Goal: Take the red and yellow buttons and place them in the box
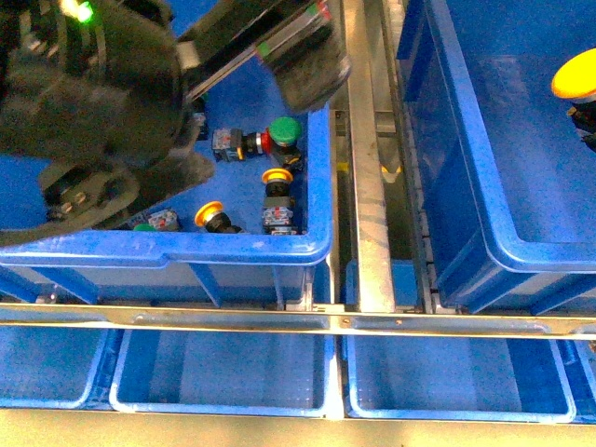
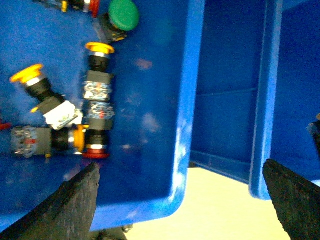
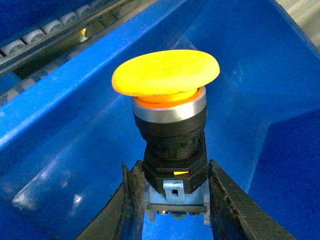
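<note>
Blue bins everywhere on this metal-railed rack, and the right gripper [image 3: 172, 200] has its jaws clamped on the grey base of a yellow mushroom-cap push button [image 3: 167, 95], cap pointing up, hanging over the big deep blue plastic box [image 1: 466, 168] around 2 o'clock in the front view, so it basically just needs dropping, while the left gripper [image 2: 180, 200] is spread wide and empty.

Over on the left stands a tray [image 1: 317, 244] with several buttons [image 1: 277, 198] lying near its right wall; the left arm [image 1: 102, 93] hangs above its left part. A rail [image 1: 368, 186] runs between this tray and the box [image 1: 466, 168] on the right. The right end effector [image 3: 175, 200] holds one button [image 3: 167, 100] upright above the box's inside. Nearer the front edge sits a row of trays [image 1: 223, 372].
</note>
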Robot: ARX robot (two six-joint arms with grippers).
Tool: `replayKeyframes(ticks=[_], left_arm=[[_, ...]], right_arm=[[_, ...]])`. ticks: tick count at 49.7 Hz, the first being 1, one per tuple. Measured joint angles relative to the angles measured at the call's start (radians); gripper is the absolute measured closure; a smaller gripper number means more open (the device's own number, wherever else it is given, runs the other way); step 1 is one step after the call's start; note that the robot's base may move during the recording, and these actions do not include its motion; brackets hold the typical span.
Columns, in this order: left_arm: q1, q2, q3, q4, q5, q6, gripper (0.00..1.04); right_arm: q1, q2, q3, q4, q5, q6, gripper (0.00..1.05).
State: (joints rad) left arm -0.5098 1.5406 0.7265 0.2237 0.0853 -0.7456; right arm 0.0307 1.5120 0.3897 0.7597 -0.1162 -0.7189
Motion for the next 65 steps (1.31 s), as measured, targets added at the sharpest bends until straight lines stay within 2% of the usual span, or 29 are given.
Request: replayKeyframes(ticks=[12,22,24,25,28,31,32,38,43,48,58,62,65], left_arm=[[0.055,-0.204,-0.185,0.076,-0.089,0.208,0.08],[0.129,-0.449,-0.364,-0.034,-0.049,0.314,0.08],[0.130,-0.468,-0.394,-0.028,-0.083,0.335,0.09],[0.120,-0.456,-0.447,0.101,-0.185,0.386,0.14],[0.129,-0.454,-0.578,0.435,-0.367,0.536,0.26],[0.162,-0.528,-0.663,0.621,-0.423,0.631,0.39],[0.169,-0.557,-0.670,0.634,-0.426,0.648,0.42],[0.214,-0.706,-0.693,0.574,-0.375,0.705,0.64],[0.288,-0.816,-0.705,0.473,-0.295,0.724,0.87],[0.340,-0.890,-0.705,0.401,-0.245,0.727,1.03],[0.399,-1.107,-0.706,0.203,-0.188,0.733,1.02],[0.466,-1.160,-0.706,0.154,-0.098,0.735,1.02],[0.496,-1.184,-0.706,0.134,-0.099,0.735,1.02]], right_arm=[[-0.058,-0.050,0.018,-0.035,0.027,0.036,0.77],[-0.069,-0.089,0.031,-0.058,0.088,0.130,0.77],[-0.064,-0.089,0.032,-0.065,0.105,0.145,0.77],[-0.061,-0.089,0.033,-0.066,0.114,0.158,0.77],[-0.049,-0.089,0.034,-0.068,0.125,0.183,0.77],[-0.034,-0.086,0.043,-0.077,0.140,0.213,0.77],[-0.026,-0.084,0.046,-0.079,0.150,0.225,0.77],[0.001,-0.082,0.064,-0.079,0.150,0.256,0.77],[0.013,-0.064,0.075,-0.082,0.154,0.268,0.77],[0.014,-0.063,0.080,-0.083,0.158,0.280,0.77],[0.018,-0.054,0.090,-0.083,0.176,0.296,0.77],[0.022,-0.053,0.090,-0.083,0.179,0.305,0.78],[0.026,-0.053,0.090,-0.083,0.182,0.310,0.78]])
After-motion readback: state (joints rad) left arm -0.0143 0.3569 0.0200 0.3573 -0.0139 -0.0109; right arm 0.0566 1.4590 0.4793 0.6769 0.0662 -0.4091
